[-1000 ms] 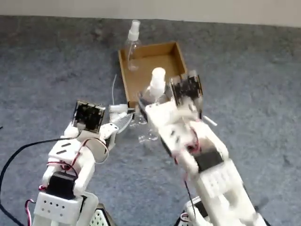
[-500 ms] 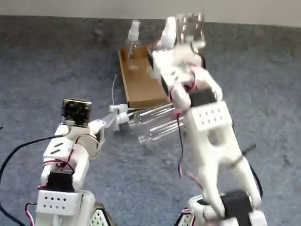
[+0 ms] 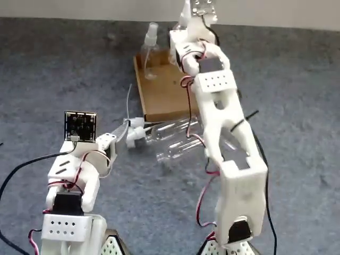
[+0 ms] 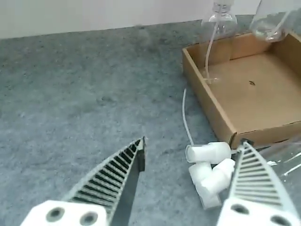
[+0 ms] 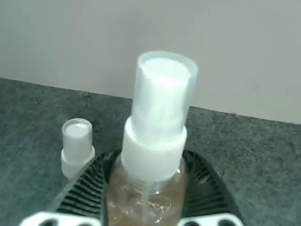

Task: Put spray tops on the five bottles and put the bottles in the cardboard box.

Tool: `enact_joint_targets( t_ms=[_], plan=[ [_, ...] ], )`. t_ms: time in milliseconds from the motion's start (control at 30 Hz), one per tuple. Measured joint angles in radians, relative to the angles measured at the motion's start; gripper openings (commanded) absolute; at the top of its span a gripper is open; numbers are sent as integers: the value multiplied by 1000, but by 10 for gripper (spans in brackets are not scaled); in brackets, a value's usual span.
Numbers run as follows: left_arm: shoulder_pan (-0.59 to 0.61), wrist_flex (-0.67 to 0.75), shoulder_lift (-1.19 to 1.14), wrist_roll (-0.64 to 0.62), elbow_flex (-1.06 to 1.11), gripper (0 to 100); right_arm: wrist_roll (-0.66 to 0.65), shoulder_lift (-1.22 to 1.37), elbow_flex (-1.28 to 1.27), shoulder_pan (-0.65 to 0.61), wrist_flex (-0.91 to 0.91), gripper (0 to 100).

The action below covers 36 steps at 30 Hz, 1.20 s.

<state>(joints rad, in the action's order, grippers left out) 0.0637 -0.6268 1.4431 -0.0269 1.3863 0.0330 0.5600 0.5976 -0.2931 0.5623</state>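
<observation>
The cardboard box (image 3: 159, 93) lies at the back of the grey carpet. One clear bottle with a spray top (image 3: 150, 50) stands upright in its far left corner. My right gripper (image 3: 186, 32) is stretched out over the box's far edge, shut on a second clear bottle with a white spray top (image 5: 157, 136). Two uncapped bottles (image 3: 178, 139) lie on the carpet just in front of the box. Several loose white spray tops (image 4: 210, 167) lie beside them. My left gripper (image 4: 193, 143) hangs open just above those tops, with nothing between its fingers.
A thin dip tube (image 4: 186, 115) trails from one loose top along the box's near corner (image 4: 231, 136). The right arm's long body (image 3: 223, 122) crosses over the lying bottles. Open carpet spreads to the left and right of the box.
The right arm has swung forward to the box's far edge, carrying the capped bottle. The left arm has drawn back slightly to the left.
</observation>
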Motion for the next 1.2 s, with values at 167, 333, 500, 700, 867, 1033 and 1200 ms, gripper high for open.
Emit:
enact_joint_targets(
  t_ms=[167,333,500,700,867,1033,1200],
  plan=[
    [0,0,0,0,0,241,-61,207,186,0,0,3],
    [0,0,0,0,0,241,-75,334,341,17,2,3],
    [0,0,0,0,0,241,-78,385,422,41,61,3],
    [0,0,0,0,0,241,-78,446,427,51,68,3],
    [0,0,0,0,0,241,-78,462,437,51,68,3],
    [0,0,0,0,0,241,-78,462,437,51,68,6],
    [0,0,0,0,0,241,-78,462,437,51,74,67]
  ],
)
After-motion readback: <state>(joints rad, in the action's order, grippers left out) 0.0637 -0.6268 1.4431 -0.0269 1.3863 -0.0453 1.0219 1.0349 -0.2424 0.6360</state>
